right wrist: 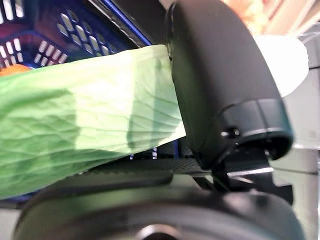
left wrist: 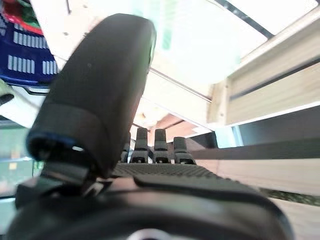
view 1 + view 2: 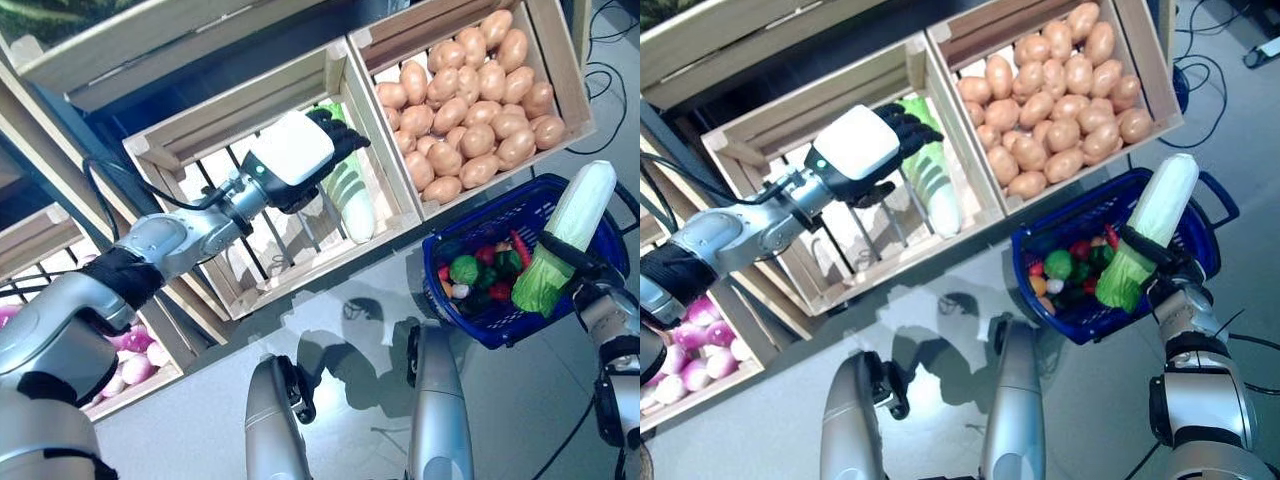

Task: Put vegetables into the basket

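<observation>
My right hand (image 3: 592,278) is shut on a long cabbage (image 3: 572,225) with a white stalk and green leaves, holding it tilted over the right rim of the blue basket (image 3: 497,332). Its leaf (image 1: 75,125) lies under the thumb (image 1: 220,75) in the right wrist view. The basket stands on the floor and holds a round green vegetable (image 3: 464,269) and red and orange ones. My left hand (image 3: 295,150) reaches into the middle wooden crate (image 3: 310,272). Its fingers (image 3: 342,135) are relaxed at the top end of a second white-green cabbage (image 3: 354,205), which lies near the crate's right wall.
The wooden stand's tilted crates fill the upper part of the view, with one crate (image 3: 572,95) right behind the basket. Grey floor lies in front of the stand. Cables (image 3: 605,75) lie on the floor at the far right.
</observation>
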Motion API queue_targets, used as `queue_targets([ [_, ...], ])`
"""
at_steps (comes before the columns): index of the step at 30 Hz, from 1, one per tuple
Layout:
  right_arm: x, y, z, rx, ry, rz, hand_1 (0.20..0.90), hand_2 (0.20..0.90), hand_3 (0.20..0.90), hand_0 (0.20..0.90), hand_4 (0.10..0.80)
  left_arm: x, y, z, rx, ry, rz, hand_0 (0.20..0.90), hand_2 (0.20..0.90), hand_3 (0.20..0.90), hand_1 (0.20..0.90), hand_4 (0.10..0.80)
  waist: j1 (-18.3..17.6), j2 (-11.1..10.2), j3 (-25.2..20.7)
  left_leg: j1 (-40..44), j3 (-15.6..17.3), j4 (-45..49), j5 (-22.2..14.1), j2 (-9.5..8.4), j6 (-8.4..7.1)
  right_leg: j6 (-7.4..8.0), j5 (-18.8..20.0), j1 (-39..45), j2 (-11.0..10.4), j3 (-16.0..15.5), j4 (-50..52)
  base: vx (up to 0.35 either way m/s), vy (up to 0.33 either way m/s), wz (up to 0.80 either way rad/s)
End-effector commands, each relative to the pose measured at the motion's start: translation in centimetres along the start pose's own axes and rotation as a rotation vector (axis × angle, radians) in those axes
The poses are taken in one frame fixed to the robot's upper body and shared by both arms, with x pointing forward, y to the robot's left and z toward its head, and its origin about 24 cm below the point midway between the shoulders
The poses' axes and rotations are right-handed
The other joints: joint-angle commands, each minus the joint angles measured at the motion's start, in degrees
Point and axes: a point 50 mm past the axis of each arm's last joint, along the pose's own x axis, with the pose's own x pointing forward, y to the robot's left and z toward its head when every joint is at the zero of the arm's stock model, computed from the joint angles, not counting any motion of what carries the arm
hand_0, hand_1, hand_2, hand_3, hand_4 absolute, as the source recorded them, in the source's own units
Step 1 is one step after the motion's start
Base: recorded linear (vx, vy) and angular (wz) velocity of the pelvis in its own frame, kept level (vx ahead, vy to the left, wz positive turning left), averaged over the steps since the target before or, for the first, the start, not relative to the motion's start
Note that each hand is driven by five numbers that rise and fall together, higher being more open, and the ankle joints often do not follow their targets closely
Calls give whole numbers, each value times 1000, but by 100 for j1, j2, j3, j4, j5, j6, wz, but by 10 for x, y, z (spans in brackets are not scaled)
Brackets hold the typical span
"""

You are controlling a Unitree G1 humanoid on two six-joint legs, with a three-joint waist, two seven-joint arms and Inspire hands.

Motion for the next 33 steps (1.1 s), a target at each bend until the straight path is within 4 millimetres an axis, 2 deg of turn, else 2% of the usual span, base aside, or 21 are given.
queue_targets([
  [1, -1, -4, 35, 51, -97, 11, 300, 300, 300, 300, 400, 15, 70, -24, 135, 29, 301, 900, 900, 900, 900, 800, 50, 51, -259, -493, 129, 494, -204, -68, 93, -223, -92, 254, -187, -279, 204, -8, -52, 12],
  [2, 0, -2, 35, 65, -84, 9, 300, 300, 300, 300, 400, 15, 72, -24, 144, 22, 310, 900, 900, 900, 900, 800, 74, 50, -257, -584, 97, 584, -232, -56, 89, -209, -120, 151, -207, -279, 333, 2, -56, 8],
  [3, 0, 0, 32, 76, -62, -6, 686, 686, 686, 686, 657, 15, 74, -25, 148, 17, 316, 900, 900, 900, 900, 800, 86, 47, -261, -669, 73, 675, -266, -40, 92, -194, -150, 51, -226, -281, 460, 12, -64, 5],
  [4, 1, 1, 27, 89, -28, -11, 900, 900, 900, 900, 800, 14, 77, -25, 156, 8, 329, 900, 900, 900, 900, 800, 93, 42, -276, -782, 38, 786, -307, -20, 87, -172, -183, -69, -244, -269, 596, 9, -54, 5],
  [7, 1, 2, 13, 138, 57, -69, 900, 900, 900, 900, 800, 15, 80, -24, 177, -22, 362, 900, 900, 900, 900, 800, 127, 37, -305, -982, -17, 951, -351, 22, 60, -137, -210, -299, -297, -261, 827, 10, -52, 1],
  [11, -1, -12, -12, 229, 156, -182, 900, 900, 900, 900, 800, 14, 80, -21, 199, -52, 374, 900, 900, 900, 900, 800, 142, 45, -365, -1157, -96, 1129, -427, 37, 26, -83, -235, -499, -356, -243, 1017, 33, -38, 5],
  [18, -7, -27, -41, 323, 271, -276, 900, 900, 900, 900, 800, 23, 82, -5, 248, -162, 290, 900, 900, 900, 900, 800, 101, 57, -437, -1375, -180, 1265, -479, 47, -30, -14, -220, -735, -365, -199, 1155, 24, -25, 6],
  [27, -11, -43, -48, 407, 261, -332, 900, 900, 900, 900, 800, 43, 87, 8, 342, -237, 162, 900, 900, 900, 900, 800, -102, 23, -459, -1677, -175, 1490, -538, 202, -28, 17, -198, -1068, -348, -96, 1314, 5, 5, 4],
  [33, -7, -38, -33, 450, 150, -187, 900, 900, 900, 900, 800, 52, 75, 6, 431, -251, -56, 900, 900, 900, 900, 800, -299, -52, -436, -1936, -193, 1695, -585, 368, -34, 12, -152, -1345, -344, 8, 1398, 15, 4, -5],
])
